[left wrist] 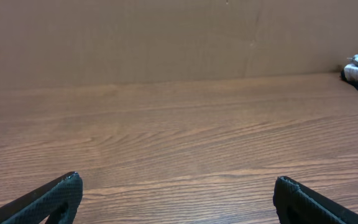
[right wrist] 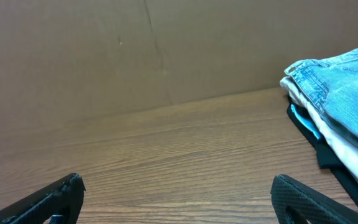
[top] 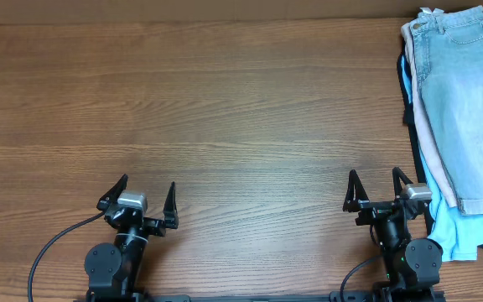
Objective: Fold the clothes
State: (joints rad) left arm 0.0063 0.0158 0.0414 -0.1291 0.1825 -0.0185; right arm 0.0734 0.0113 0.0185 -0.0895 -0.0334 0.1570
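With left tool point(top: 148, 186) and right tool point(top: 374, 178) both gaping empty, we are not risking pinching beige trousers point(top: 434, 168) beneath the jeans point(top: 468, 92).

Overhead is looking straight down from far, covering the whole table point(top: 225, 101). Both wrist cams are sitting low, close to the tabletop, facing forward at the back wall point(left wrist: 166, 37). Overhead and right wrist are sharing the jeans point(top: 468, 92).

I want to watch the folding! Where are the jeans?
In the overhead view the jeans lie atop the beige trousers at the right edge of the table, just beyond the right gripper.
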